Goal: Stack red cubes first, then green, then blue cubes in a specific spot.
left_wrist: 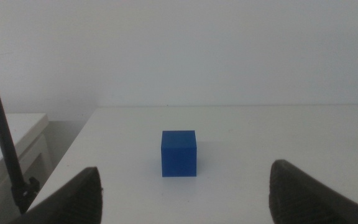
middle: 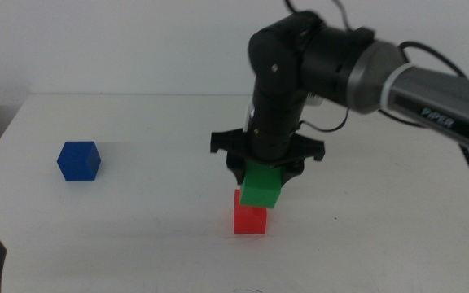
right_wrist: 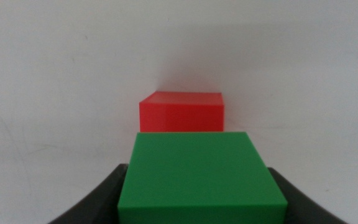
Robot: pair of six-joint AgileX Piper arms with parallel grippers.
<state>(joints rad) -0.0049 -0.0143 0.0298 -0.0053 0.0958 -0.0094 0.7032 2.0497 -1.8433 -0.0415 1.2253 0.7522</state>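
On the white table (middle: 137, 228), the right gripper (middle: 260, 181) pinches the one green cube (middle: 261, 186) just above the single red cube (middle: 250, 216), slightly offset. The left gripper (left_wrist: 185, 186) waits spread, facing the one blue cube (middle: 78, 160), well apart at left.

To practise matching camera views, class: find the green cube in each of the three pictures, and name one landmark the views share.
Middle view: green cube right of centre, held in the right hand, just above the red cube.
Left wrist view: not in it; only the blue cube shows.
Right wrist view: green cube low in the foreground between the jaws, red cube beyond it.
Shared landmark: the red cube, in the middle and right wrist views.
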